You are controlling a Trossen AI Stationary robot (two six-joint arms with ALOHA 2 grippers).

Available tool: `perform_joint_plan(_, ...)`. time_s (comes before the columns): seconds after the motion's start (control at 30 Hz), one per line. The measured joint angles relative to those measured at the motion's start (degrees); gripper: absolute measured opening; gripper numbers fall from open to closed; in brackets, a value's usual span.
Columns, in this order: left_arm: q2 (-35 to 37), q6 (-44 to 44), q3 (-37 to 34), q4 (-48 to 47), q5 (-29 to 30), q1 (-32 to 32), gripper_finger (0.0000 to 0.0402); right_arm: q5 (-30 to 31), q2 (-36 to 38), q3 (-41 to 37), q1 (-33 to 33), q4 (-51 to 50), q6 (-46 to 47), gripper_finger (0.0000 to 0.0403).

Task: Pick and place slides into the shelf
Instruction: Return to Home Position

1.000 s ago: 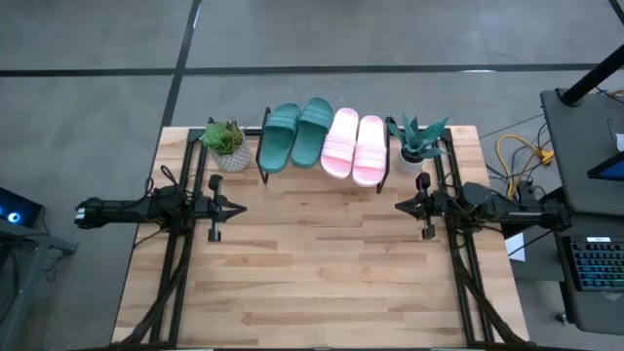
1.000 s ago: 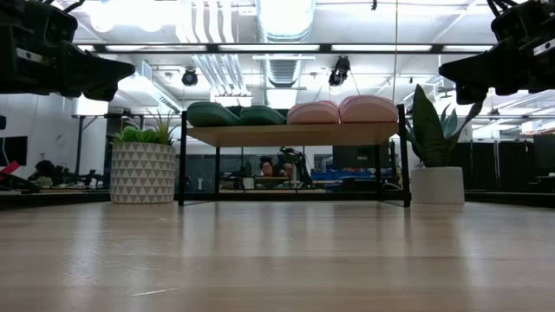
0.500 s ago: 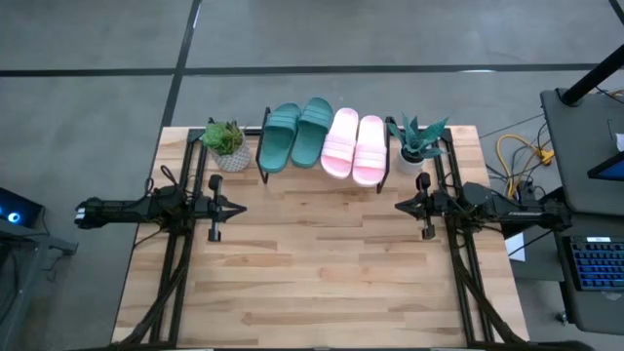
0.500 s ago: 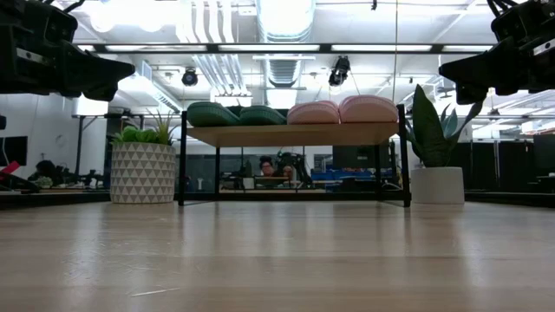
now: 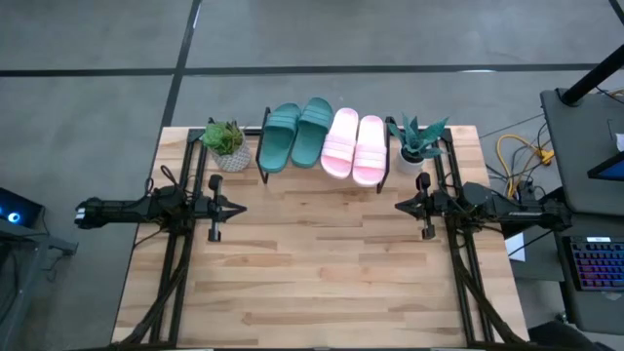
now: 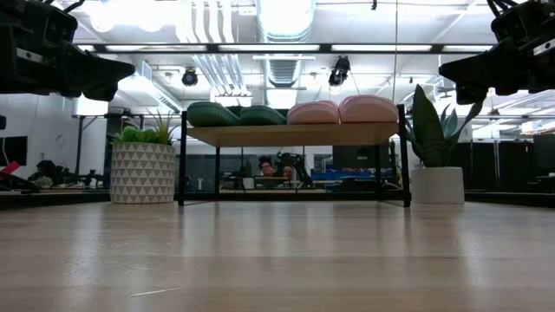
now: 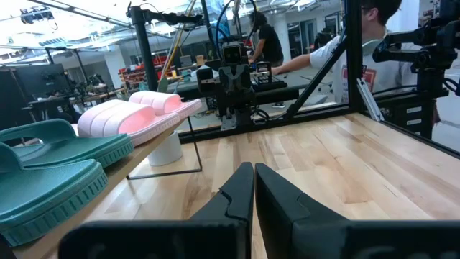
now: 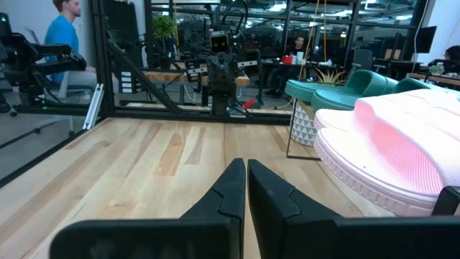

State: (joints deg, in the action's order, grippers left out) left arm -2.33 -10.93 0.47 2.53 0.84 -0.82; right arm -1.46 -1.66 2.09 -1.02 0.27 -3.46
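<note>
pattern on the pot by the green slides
The pot is white with a triangle pattern, clearest in the low view.

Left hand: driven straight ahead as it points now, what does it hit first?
Probably the right hand, facing it across the table; nothing stands between them. The shelf with its sandals sits off to the side of that line.

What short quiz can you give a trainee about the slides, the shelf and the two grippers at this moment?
1. True or false: the two green slides and the two pink slides all lie on the shelf.
2. Which pair lies nearer the right gripper? A: green. B: pink.
3. Fill in: the fingers of the left gripper and of the right gripper are ____, holding nothing.
Key: 1 true; 2 B; 3 shut.
</note>
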Motion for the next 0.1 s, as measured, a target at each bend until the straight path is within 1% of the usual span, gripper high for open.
perform_joint_plan(0.1, 0.00, 0.00, -0.01, -0.01, 0.00, -0.01, 0.0000, 0.00, 0.01, 0.00, 0.00, 0.00, 0.00, 0.0009)
